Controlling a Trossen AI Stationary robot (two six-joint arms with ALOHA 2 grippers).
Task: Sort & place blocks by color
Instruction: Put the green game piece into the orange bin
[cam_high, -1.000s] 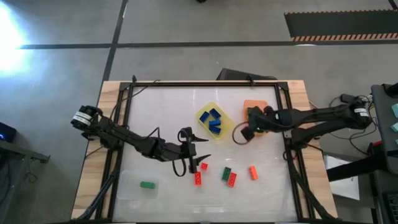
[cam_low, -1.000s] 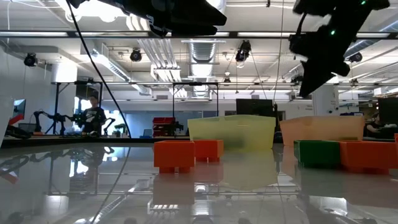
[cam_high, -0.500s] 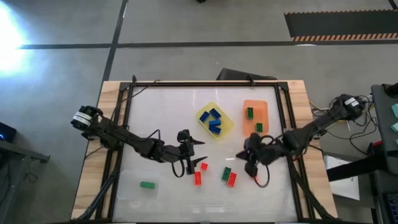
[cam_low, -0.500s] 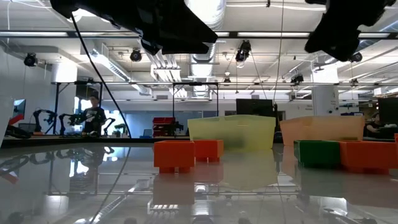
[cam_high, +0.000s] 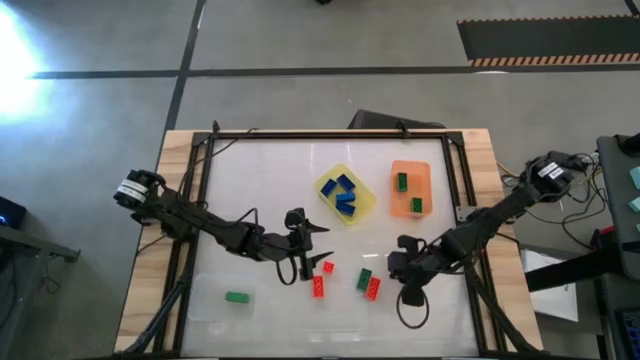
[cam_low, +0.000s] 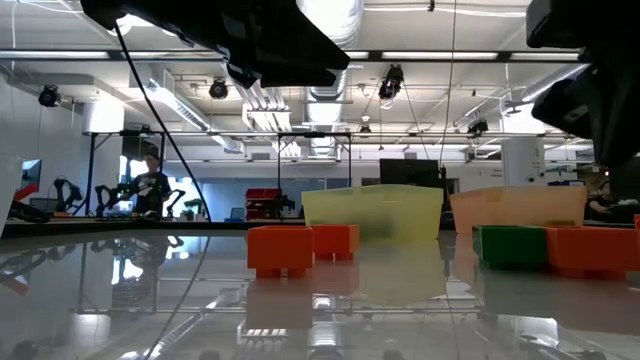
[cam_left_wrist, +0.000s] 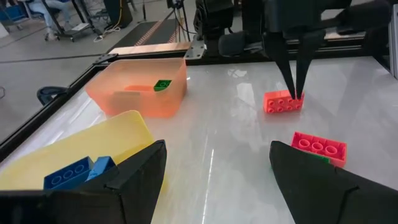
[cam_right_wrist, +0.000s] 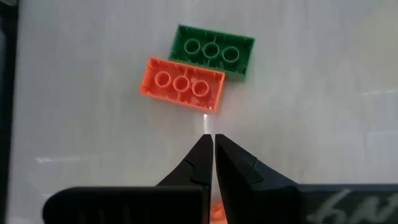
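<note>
My right pincer (cam_right_wrist: 209, 144) is pressed together, empty, its tips above an orange block (cam_left_wrist: 283, 102) near a red block (cam_right_wrist: 181, 84) and green block (cam_right_wrist: 214, 47) lying side by side. My left pincer (cam_high: 305, 262) hangs spread nearby. Blue blocks (cam_high: 343, 193) sit in the yellow tray (cam_high: 365, 199); two green ones lie in the orange tray (cam_high: 410, 171).

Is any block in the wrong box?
Yes. The orange tray holds two green blocks, though the red-orange bricks lie on the table. Another green block sits alone in the clear tray.
</note>
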